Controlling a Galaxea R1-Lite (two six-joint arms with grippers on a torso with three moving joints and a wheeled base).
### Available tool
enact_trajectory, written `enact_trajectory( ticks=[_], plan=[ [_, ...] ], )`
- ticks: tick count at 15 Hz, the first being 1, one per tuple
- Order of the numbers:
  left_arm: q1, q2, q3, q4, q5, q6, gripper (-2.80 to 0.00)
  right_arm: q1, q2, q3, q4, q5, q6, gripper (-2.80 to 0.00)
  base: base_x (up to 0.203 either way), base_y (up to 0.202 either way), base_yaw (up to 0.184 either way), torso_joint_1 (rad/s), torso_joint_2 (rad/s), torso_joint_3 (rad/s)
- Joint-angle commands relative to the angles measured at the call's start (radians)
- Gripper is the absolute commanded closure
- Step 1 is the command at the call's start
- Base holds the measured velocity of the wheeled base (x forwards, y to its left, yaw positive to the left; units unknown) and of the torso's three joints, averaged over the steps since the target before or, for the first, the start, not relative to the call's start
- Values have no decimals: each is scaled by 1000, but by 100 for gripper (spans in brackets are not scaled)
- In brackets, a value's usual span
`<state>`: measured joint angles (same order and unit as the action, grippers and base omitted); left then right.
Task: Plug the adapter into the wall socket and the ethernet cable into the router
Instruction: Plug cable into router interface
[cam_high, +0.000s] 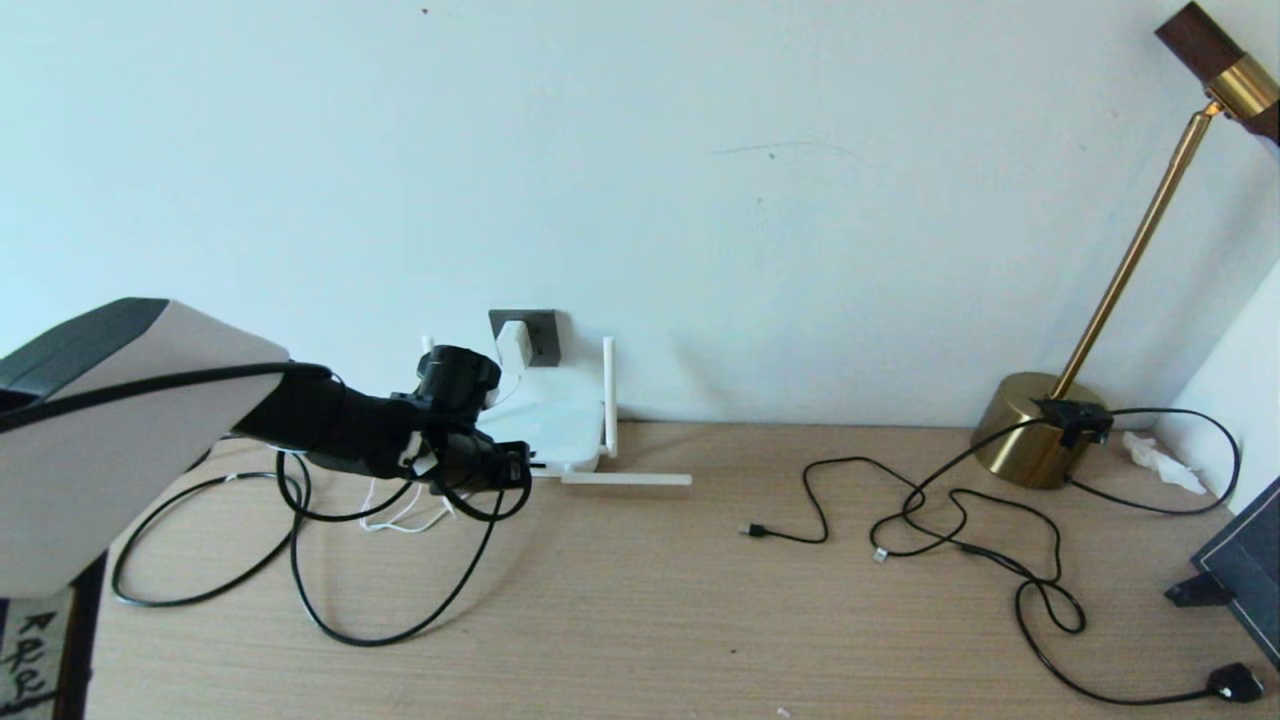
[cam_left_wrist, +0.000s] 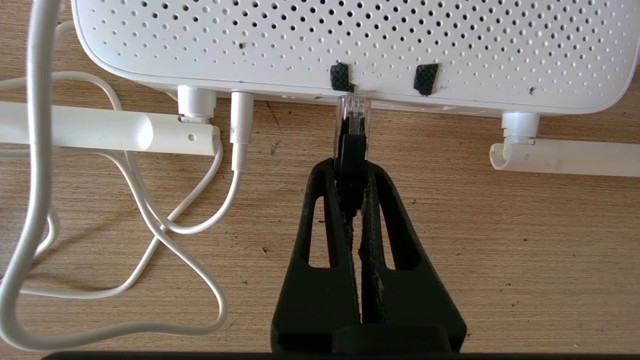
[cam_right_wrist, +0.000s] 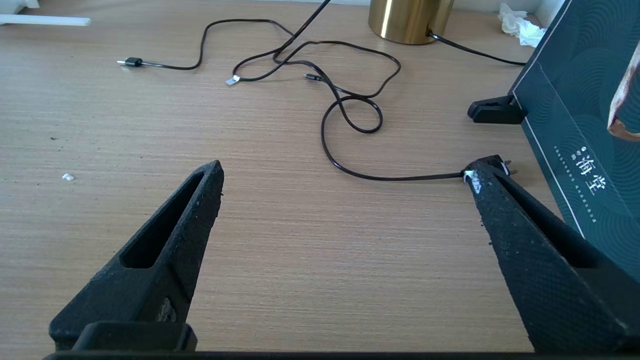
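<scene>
**Left gripper holding the ethernet connector at the router port**

At the left part of the tabletop (cam_high: 640, 600), close to the back edge, the left gripper (cam_left_wrist: 352, 165) is clamping the connector of the ethernet cable (cam_high: 380, 625). Its fingers (cam_left_wrist: 320, 240) are pressed together around the black boot, and the clear tip of the connector is touching the front edge of the router (cam_left_wrist: 350, 40); whether it is fully seated I cannot tell. The cable itself is lying in loose black loops toward the front left of the tabletop.

The router is lying flat against the wall, with one antenna (cam_high: 608, 395) standing upright and another antenna (cam_high: 625, 480) lying flat on the tabletop. Just behind the router, the adapter (cam_high: 514, 345) is sitting in the wall socket (cam_high: 540, 330), and its thin white cord (cam_left_wrist: 150, 235) is curling beside the router and entering a port.

Toward the right back corner, a brass lamp (cam_high: 1035, 425) is standing, with thin black cables (cam_high: 960, 510) lying spread in front of it. The right gripper (cam_right_wrist: 345, 175) is hanging wide open above the bare right part of the tabletop, holding nothing, beside a dark green box (cam_right_wrist: 585, 110).
</scene>
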<state>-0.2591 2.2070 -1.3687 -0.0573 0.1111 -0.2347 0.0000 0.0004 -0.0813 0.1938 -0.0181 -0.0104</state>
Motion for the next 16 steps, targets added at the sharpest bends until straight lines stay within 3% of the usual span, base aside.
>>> enact_trajectory(
  ticks=[1, 8, 12, 16],
  plan=[
    [0, 10, -3, -10, 2, -2, 0, 0, 0, 0, 1, 0, 0, -280, 0, 0, 0, 0, 0, 0],
    [1, 16, 5, -12, 1, -5, 0, 0, 0, 0, 2, 0, 0, -280, 0, 0, 0, 0, 0, 0],
    [-24, -63, 83, -5, 0, -1, 0, 0, 0, 0, 1, 0, 0, -280, 0, 0, 0, 0, 0, 0],
    [-34, -150, 157, 158, -24, 59, 0, 0, 0, 0, 1, 0, 0, -280, 0, 0, 0, 0, 0, 0]
  ],
)
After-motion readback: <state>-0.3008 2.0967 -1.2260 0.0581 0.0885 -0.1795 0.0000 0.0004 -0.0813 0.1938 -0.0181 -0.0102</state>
